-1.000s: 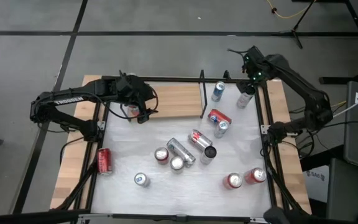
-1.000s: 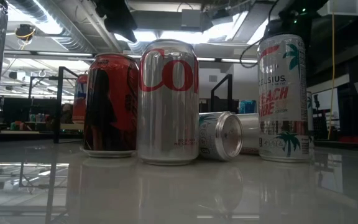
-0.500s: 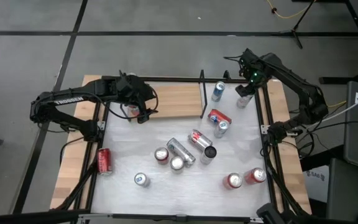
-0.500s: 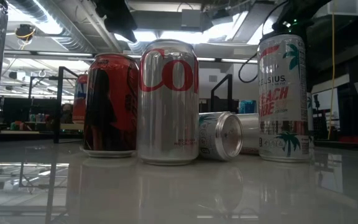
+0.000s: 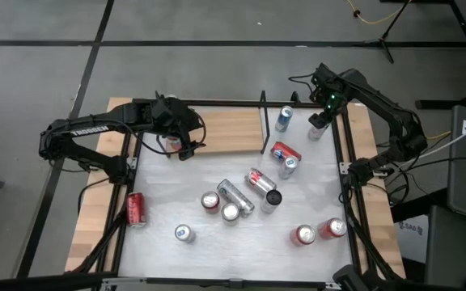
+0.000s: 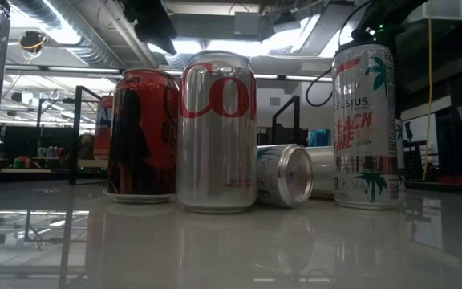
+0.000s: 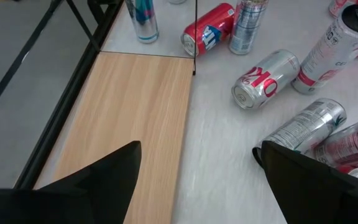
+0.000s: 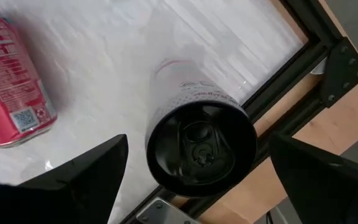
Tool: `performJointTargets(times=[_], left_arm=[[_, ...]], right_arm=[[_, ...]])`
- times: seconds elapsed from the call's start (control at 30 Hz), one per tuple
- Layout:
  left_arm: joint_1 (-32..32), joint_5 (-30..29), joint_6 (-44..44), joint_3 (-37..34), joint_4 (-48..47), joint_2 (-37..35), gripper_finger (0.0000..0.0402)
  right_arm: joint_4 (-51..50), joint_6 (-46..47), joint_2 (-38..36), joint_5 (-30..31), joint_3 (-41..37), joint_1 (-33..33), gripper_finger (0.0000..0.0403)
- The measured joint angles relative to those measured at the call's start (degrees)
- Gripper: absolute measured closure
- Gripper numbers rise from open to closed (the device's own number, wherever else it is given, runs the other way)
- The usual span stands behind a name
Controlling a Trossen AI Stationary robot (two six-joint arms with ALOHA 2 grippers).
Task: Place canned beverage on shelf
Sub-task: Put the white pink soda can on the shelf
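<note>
Hovering over the far right corner of the counter (image 5: 160, 210), the right claw (image 5: 320, 120) stood wide, its fingers (image 8: 73, 180) spread either side of an upright black-topped can (image 8: 201, 146) without touching it; only the right wrist view showed that gap, along with a red can (image 8: 8, 81) lying nearby. The high view alone laid out the whole scene: the left claw (image 5: 186, 145) was over the shelf (image 5: 225, 129), the light wooden board at the far edge of the counter, left of a black divider rail. The left wrist view showed that claw wide and holding nothing, with bare board under it. About thirteen cans could be counted from above, all on the white counter and one more partly visible on the shelf; one red can (image 5: 135, 208) lay at the left edge. The low view gave only about five close-up cans, among them a silver one (image 6: 217, 132) standing and another (image 6: 285, 175) on its side.
</note>
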Motion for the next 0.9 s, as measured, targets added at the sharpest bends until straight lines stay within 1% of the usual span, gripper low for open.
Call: performJointTargets(times=[0.63, 0.77, 0.9], left_arm=[[0.00, 0.01, -0.02, 0.00, -0.01, 0.00, 0.0079], [0.01, 0.01, -0.02, 0.00, -0.02, 0.01, 0.0079], [0.02, 0.00, 0.00, 0.00, -0.02, 0.01, 0.0079]], right_arm=[[1.20, 0.53, 0.00, 0.76, -0.20, 0.01, 0.0024], [2.80, 0.54, 0.00, 1.26, -3.80, 0.87, 0.0024], [3.80, 0.52, 0.01, 3.07, -6.69, 1.66, 0.0024]])
